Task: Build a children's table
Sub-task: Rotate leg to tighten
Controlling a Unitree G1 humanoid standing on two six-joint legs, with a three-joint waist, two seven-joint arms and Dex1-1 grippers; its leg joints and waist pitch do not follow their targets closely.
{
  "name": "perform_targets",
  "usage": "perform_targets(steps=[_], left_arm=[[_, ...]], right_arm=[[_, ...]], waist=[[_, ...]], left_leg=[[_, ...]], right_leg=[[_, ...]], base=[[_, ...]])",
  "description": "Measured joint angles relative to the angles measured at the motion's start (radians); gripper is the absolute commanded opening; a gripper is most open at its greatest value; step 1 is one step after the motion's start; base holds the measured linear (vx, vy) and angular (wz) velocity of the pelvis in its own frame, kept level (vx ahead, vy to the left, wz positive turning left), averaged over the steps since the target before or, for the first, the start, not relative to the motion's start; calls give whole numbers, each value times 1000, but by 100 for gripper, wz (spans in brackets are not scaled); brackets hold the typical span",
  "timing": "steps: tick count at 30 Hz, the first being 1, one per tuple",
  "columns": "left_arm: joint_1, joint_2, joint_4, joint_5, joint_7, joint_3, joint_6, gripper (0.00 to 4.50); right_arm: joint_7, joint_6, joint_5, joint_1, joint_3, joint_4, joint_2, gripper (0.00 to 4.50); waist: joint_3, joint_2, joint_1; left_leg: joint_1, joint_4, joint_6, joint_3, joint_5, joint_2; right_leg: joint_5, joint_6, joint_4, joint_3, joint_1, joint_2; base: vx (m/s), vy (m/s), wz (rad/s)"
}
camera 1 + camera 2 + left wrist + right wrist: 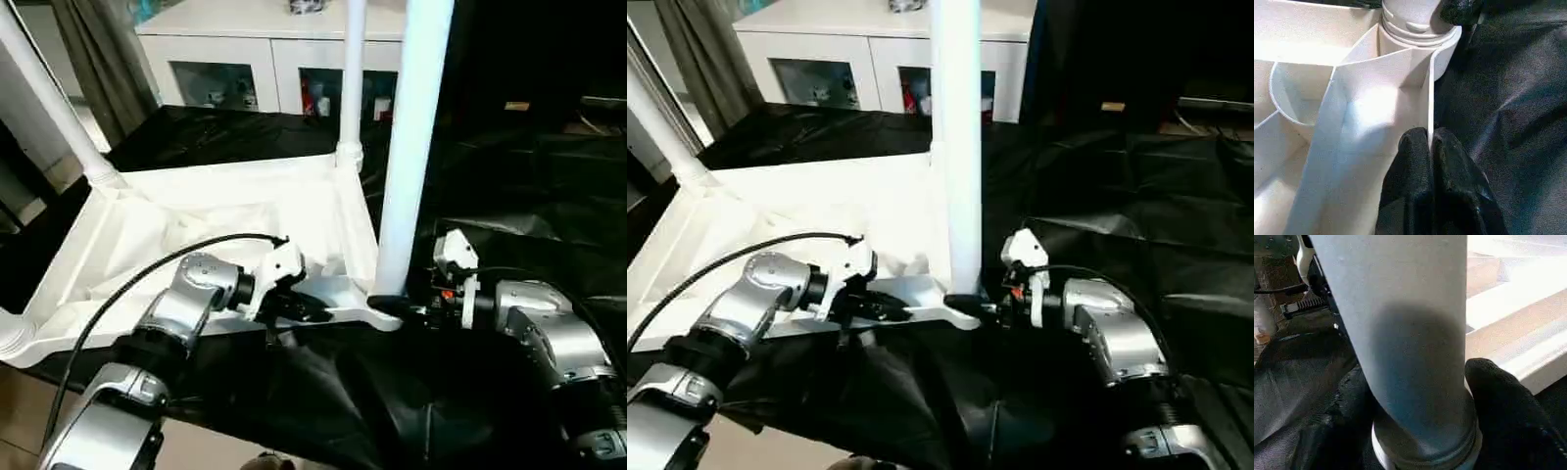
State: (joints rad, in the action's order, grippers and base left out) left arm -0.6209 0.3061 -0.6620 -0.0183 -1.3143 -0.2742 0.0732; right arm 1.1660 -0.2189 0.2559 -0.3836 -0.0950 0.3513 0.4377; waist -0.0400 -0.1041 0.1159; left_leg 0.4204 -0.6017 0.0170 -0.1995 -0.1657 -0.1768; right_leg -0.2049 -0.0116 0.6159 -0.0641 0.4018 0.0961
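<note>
Left eye view: the upturned white tabletop (196, 235) lies ribbed side up on black sheeting (509, 196), in front of a white cabinet (265, 59) with glass-fronted shelves. Two legs already stand in the tabletop's far corner sockets, a slanting-looking one at the far left corner (49, 108) and a slimmer one at the far right corner (351, 88). The fourth leg (411, 147) stands at the tabletop's near right corner, its flared end at the round corner socket (1418, 29). The right gripper (1420, 396) is clenched around this leg just above its collar, one black finger (1503, 401) on each side. The left gripper (1431, 161) pinches the thin rim wall of the tabletop just beside that same socket, its fingers pressed together on the wall, steadying the tabletop.

Judged from this, the step in hand is seating the leg. It is done well by keeping the leg upright over the socket and pressing straight down while the left gripper holds the rim against lifting or sliding on the slippery sheeting; a tilted push is likely to jam the collar. Whether the leg is fully home cannot be told.

No brand, label or legible writing can be made out on any part
</note>
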Motion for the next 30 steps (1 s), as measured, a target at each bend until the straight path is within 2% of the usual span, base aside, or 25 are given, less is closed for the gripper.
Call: perform_targets(steps=[4, 7, 8, 11, 14, 17, 19, 20, 26, 30], left_arm=[[0, -7, -2, 4, 16, 0, -5, 0], [-19, -54, -57, 34, 164, 12, -34, 0], [-36, -78, -88, 49, 229, 20, -35, 0], [-75, -144, -144, 73, 383, 28, -19, 0], [-90, -183, -175, 89, 474, 35, 0, 0], [-96, -200, -188, 92, 515, 37, 9, 0], [-96, -204, -191, 92, 522, 38, 9, 0], [-96, -204, -192, 92, 522, 39, 9, 0], [-96, -194, -192, 92, 475, 43, -2, 0], [-85, -131, -169, 80, 350, 26, -42, 0]], right_arm=[[-18, -9, -1, 14, 1, -23, 0, 239], [-202, 6, -39, 22, 44, -13, -85, 237], [-292, 16, -57, 10, 64, 9, -124, 222], [-523, 35, -87, -22, 108, 66, -215, 213], [-672, 38, -108, -44, 130, 104, -283, 208], [-759, 62, -134, -58, 130, 129, -320, 208], [-772, 77, -143, -59, 130, 138, -328, 208], [-770, 90, -143, -59, 134, 145, -334, 260], [-673, 90, -103, -59, 148, 144, -315, 309], [-447, 70, -76, -44, 91, 109, -192, 309]], waist=[[0, 0, 3], [1, 1, -4], [1, 2, -7], [1, 3, -26], [0, 5, -32], [-1, 6, -35], [-1, 6, -37], [-1, 6, -39], [-1, 6, -41], [-2, 5, -35]], left_leg=[[0, 0, -1, 0, 1, 0], [-2, -2, 0, 0, 1, 0], [-3, -2, 0, 0, 1, 0], [-6, -1, 0, 0, 1, 0], [-19, 3, 1, 0, 0, 1], [-24, 6, 1, 1, 0, 2], [-26, 7, 1, 1, 0, 3], [-26, 8, 1, 1, 0, 3], [-26, 10, 1, 1, 0, 3], [-26, 13, 1, 1, 0, 2]], right_leg=[[0, 0, 0, 0, 0, 0], [1, 1, 3, 0, -1, 0], [2, 2, 3, 0, -2, 0], [4, 4, -1, 1, -4, 0], [1, -1, -3, 2, -14, 0], [0, -2, -7, 1, -18, 0], [0, -2, -7, 2, -19, 0], [0, -2, -8, 2, -19, 0], [1, -1, -8, 3, -19, 0], [4, 3, -7, 1, -18, 0]], base=[[0, 0, 0], [0, 0, 0], [0, 0, 0], [0, 0, 0], [0, 0, 0], [0, 0, 0], [0, 0, 0], [0, 0, 0], [0, 0, 0], [0, 0, 0]])
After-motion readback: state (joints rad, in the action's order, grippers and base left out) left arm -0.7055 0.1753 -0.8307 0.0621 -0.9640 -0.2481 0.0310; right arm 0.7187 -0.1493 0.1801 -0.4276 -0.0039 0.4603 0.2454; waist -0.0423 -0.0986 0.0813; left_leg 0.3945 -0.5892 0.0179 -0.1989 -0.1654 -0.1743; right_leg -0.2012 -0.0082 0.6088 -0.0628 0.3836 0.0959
